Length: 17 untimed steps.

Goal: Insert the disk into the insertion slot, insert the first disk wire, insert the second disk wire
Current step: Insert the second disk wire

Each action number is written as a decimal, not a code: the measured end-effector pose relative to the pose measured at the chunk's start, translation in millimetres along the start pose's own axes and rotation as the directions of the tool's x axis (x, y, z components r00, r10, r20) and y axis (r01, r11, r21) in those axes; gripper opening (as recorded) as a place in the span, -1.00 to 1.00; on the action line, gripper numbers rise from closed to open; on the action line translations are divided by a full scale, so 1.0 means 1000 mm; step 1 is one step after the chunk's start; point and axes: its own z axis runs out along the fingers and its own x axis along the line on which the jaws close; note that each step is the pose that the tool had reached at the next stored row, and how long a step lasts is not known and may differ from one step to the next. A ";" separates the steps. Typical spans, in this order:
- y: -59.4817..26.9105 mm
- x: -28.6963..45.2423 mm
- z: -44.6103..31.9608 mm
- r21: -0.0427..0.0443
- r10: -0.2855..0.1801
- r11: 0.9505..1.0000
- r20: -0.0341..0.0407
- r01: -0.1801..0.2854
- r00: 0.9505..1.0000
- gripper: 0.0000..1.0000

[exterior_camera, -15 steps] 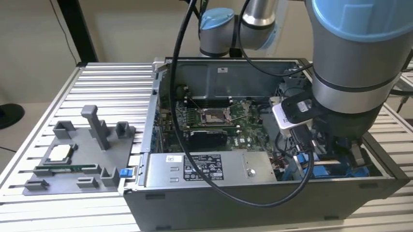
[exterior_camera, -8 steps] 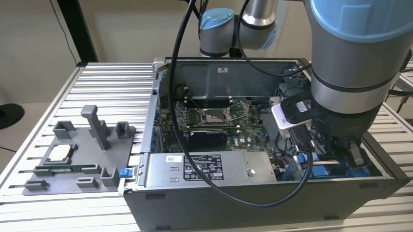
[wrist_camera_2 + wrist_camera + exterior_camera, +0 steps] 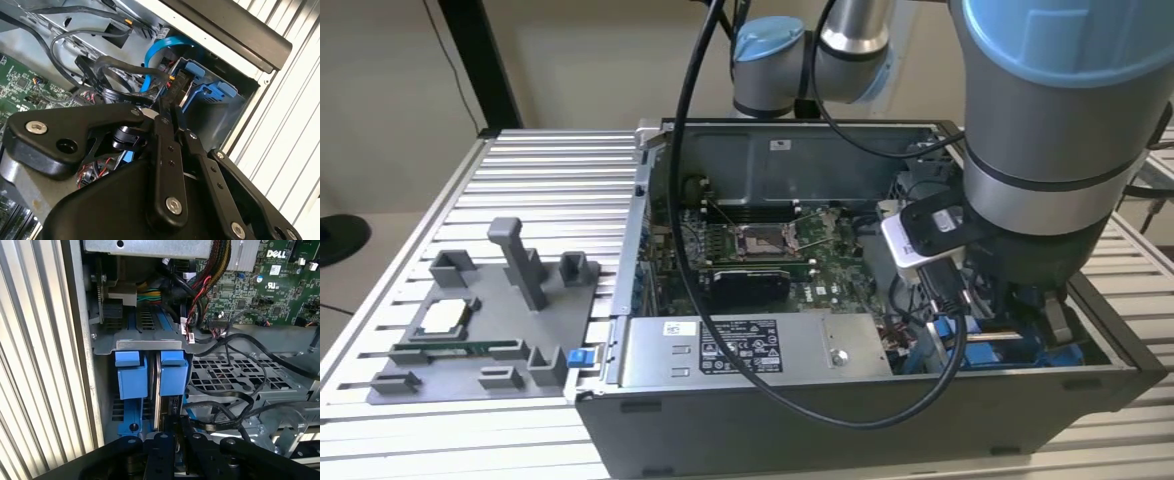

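Note:
My gripper (image 3: 1027,325) reaches down into the open computer case's front corner at the exterior view's right. In both wrist views its black fingers are shut on a small black wire connector (image 3: 172,407), right at the insertion slot (image 3: 150,346). The slot is a grey metal bay with blue rails (image 3: 210,92). The disk (image 3: 173,377) stands on edge inside it, showing its blue caddy tabs and a thin dark edge. The gripper (image 3: 170,106) points at the disk's connector end. A blue wire (image 3: 160,50) arcs above the bay, and black wires (image 3: 225,405) loop beside the gripper (image 3: 175,426).
The grey power-supply box (image 3: 734,350) fills the case's front. The green motherboard (image 3: 761,250) lies behind it. The case's side wall (image 3: 75,340) runs close beside the bay. A grey fixture plate (image 3: 467,330) with small parts rests on the ribbed table at the exterior view's left.

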 end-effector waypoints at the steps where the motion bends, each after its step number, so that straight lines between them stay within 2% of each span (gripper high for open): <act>1: -0.0001 -0.0002 -0.0002 0.000 0.000 1.000 0.000 0.000 1.000 -1.00; 17: -0.0004 -0.0020 -0.0007 0.003 0.002 1.000 -0.001 -0.002 1.000 -1.00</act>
